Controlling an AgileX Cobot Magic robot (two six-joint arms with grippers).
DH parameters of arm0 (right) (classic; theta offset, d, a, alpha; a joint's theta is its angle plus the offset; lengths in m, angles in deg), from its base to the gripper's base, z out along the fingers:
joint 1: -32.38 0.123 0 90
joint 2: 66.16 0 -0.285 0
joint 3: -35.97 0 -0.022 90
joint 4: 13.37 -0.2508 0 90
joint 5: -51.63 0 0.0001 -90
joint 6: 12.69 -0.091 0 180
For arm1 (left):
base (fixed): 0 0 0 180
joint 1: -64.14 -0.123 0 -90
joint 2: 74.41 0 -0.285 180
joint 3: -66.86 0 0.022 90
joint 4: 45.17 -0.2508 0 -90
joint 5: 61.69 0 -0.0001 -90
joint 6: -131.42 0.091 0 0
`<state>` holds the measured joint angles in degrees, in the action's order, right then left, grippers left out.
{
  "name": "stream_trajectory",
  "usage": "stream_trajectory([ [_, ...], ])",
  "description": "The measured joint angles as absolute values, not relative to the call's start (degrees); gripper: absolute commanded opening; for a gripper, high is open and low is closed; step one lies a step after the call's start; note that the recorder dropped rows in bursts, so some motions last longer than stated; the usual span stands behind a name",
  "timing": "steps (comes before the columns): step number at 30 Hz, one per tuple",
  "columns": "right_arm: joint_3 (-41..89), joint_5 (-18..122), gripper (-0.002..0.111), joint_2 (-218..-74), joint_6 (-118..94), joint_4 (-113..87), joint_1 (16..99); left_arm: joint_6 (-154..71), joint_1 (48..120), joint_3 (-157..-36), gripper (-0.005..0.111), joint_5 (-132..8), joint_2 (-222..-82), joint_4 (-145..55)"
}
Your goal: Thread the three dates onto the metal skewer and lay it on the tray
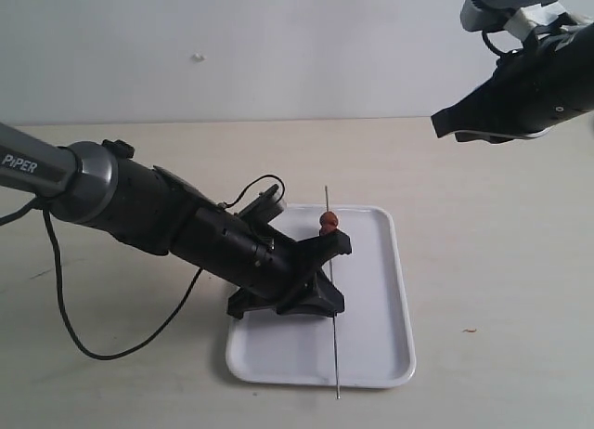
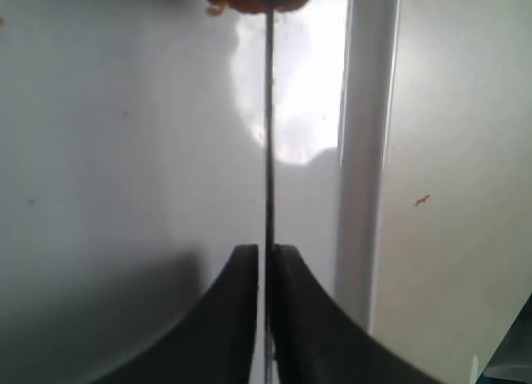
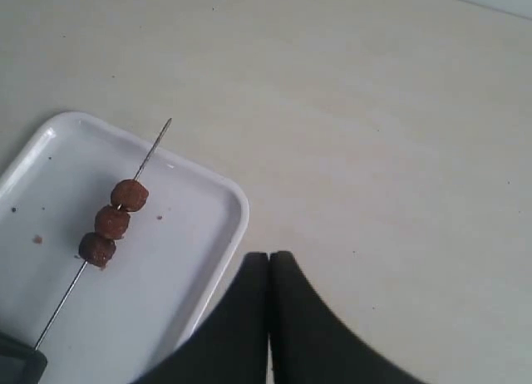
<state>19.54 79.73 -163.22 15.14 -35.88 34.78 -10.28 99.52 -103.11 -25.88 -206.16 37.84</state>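
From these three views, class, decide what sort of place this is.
Probably a robot test bench, not a kitchen: a pale table against a blank wall, black robot arms, and a white tray with a skewer of dates.

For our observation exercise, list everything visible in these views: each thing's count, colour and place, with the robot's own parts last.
tray: one, white, mid-table
metal skewer: one, grey, lengthwise over the tray, both ends past its rim
dates: three, reddish-brown, threaded in a row on the skewer
crumb: one, brown, on the table right of the tray
table: one, beige, under everything
cable: one, black, looping beside the left arm
left gripper: one, black, low over the tray, slightly open around the skewer
right gripper: one, black, raised, shut, empty
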Motion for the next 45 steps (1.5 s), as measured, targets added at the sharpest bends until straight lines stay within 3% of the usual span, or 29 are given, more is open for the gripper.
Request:
stream_trajectory([
  [3,19.5,79.6,0.0,-163.2,15.1,-35.9,34.8,-10.3,99.5,-103.1,0.041,-25.9,-206.2,37.8],
  [6,19.3,79.5,0.0,-163.2,15.1,-35.9,34.8,-10.3,99.5,-103.2,0.048,-25.3,-206.2,38.1],
  [31,19.3,79.7,0.0,-163.2,15.2,-35.9,34.8,-10.0,98.5,-103.2,0.048,-24.5,-205.6,36.0],
  [45,15.9,80.6,0.0,-163.0,23.7,-43.1,34.8,12.8,95.5,-101.3,0.048,-11.3,-190.0,31.7],
])
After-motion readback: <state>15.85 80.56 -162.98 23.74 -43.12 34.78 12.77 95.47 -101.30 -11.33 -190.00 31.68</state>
